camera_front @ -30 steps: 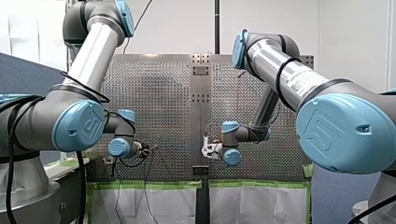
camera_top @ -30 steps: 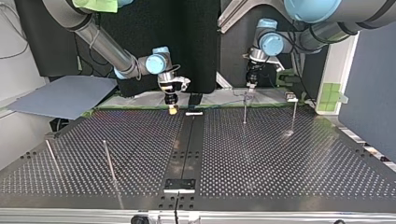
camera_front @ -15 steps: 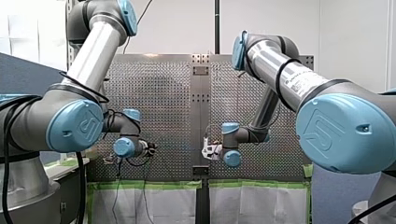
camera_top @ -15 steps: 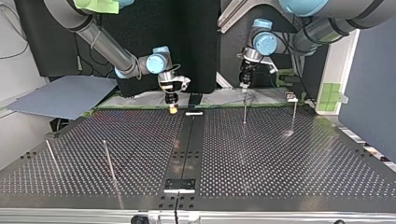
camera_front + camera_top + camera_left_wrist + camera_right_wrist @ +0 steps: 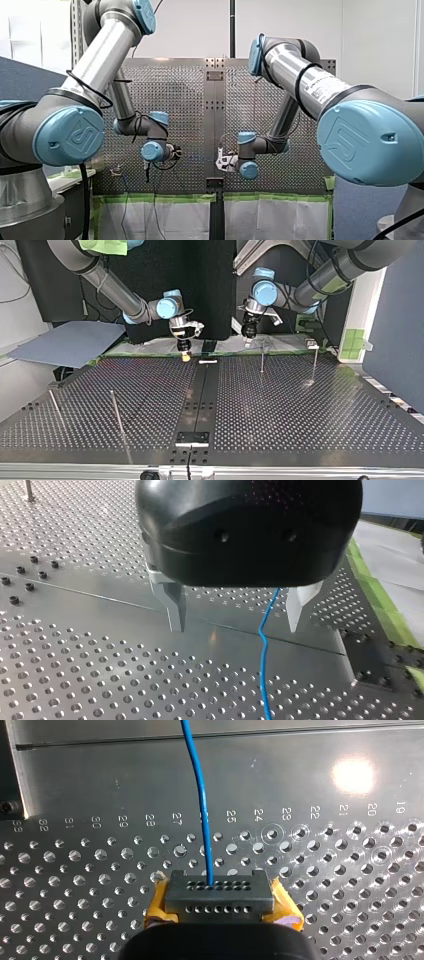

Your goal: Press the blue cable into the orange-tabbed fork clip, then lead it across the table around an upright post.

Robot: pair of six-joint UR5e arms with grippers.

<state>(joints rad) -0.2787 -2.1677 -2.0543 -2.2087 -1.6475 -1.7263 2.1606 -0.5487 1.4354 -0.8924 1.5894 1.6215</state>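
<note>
Four thin posts stand on the table in the top view. Two are at the near left. Of the two at the far right, one post stands just right of and nearer than my left gripper, apart from it. The other is farther right. A small white piece lies on the middle strip at the far edge, just right of my right gripper. A grey-blue sheet lies beyond the table's far left corner.

In the left wrist view the left gripper's metal fingers are spread wide and hold nothing. The cable passes between them, closer to one finger and touching neither. It runs lengthwise from under the black body out past the fingertips, with a slight kink about level with them.

In the right wrist view the yellow pads are drawn in against a grey holed block. The cable comes out of that block's middle, gripped there. From there it points straight ahead of the gripper, over the holed table and onto a plain metal strip.
</note>
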